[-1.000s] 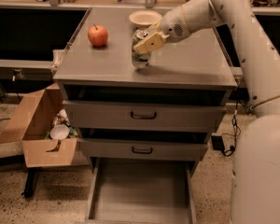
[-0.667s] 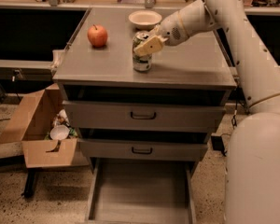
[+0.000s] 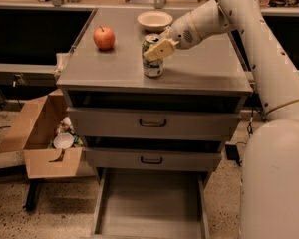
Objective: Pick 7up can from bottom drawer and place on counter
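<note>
The 7up can [image 3: 153, 67], silvery-white with faint green marks, stands upright on the grey counter [image 3: 199, 71], near its middle front. My gripper [image 3: 157, 50] reaches in from the right on the white arm. Its tan fingers [image 3: 161, 48] lie across the can's upper half and are opening. The bottom drawer [image 3: 149, 208] is pulled out at floor level, and its flat grey floor is bare.
A red apple [image 3: 104, 38] sits at the counter's left and a white bowl [image 3: 154, 20] at its back. Two closed drawers with black handles [image 3: 152, 123] lie below the top. An open cardboard box [image 3: 37, 136] stands on the floor to the left. My white body [image 3: 274, 183] fills the right side.
The gripper and can have stayed almost in place on the counter, shifting only slightly downward. Nothing else has moved.
</note>
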Controlling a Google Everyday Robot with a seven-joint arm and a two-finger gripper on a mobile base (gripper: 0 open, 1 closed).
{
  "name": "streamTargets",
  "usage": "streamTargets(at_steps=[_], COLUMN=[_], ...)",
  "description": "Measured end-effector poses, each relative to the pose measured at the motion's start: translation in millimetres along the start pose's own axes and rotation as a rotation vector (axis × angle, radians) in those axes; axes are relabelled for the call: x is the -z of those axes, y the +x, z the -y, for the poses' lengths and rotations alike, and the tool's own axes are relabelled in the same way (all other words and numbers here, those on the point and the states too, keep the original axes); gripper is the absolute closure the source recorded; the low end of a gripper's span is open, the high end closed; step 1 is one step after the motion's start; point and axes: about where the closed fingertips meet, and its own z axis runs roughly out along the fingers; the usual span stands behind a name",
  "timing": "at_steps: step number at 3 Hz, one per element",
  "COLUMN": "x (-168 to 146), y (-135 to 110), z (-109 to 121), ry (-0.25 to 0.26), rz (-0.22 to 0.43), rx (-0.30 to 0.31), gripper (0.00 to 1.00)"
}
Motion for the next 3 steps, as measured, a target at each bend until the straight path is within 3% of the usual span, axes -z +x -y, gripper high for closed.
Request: streamTargets(at_steps=[2,3], x=[-0.1,-0.2], y=[0.0,0.0], z=[0.0,0.0], ry=[0.0,0.0], rz=[0.0,0.0], rx=[0.0,0.0], gripper=[0.15,0.0])
